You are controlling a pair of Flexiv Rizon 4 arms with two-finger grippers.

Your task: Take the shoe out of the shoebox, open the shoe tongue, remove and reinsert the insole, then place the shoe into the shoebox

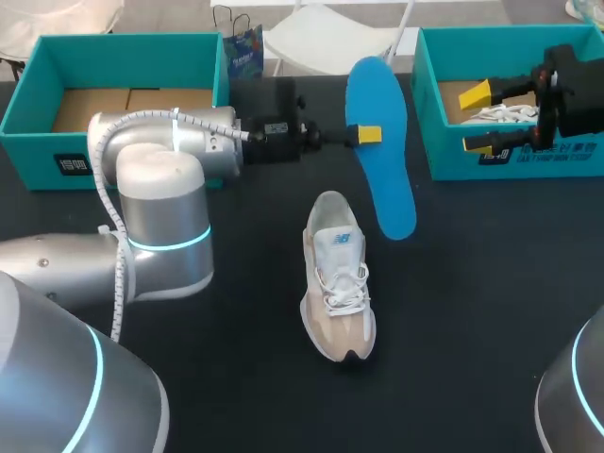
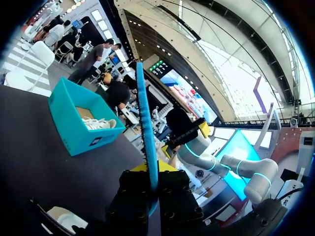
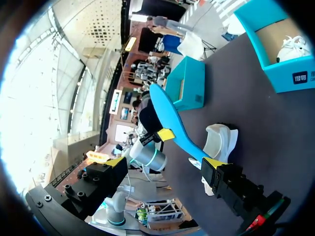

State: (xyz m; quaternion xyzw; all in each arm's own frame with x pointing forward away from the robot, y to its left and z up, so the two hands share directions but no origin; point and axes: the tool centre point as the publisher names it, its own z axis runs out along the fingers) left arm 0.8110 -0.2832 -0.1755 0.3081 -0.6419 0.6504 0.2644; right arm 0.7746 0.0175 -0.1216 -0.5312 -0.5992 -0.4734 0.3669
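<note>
Dark table (image 1: 472,311), the shoe (image 1: 337,283) as the reference. Left arm (image 1: 160,189) comes in well left of the shoe and reaches across behind it. Two teal boxes at the far edge: left shoebox (image 1: 123,40) far-left of the shoe, only its cardboard floor showing; right shoebox (image 1: 528,160) far-right of it, white laces of another shoe (image 1: 505,113) visible inside. The shoe stands upright on the table between the boxes and nearer the robot, out of any box, touched by neither gripper. Blue insole (image 1: 382,179) is out of the shoe, in the air just behind and right of it. Left gripper (image 1: 366,134) is pinching the insole edge-on between its fingers. Right gripper (image 1: 478,119) sits over the right shoebox, well apart from the shoe, fingers spread, nothing between them. Judged progress: shoe taken out, insole removed. Tongue looks pulled back but can't confirm. Left to do: reinsert the insole, then place the shoe in a box, probably the left one.
</note>
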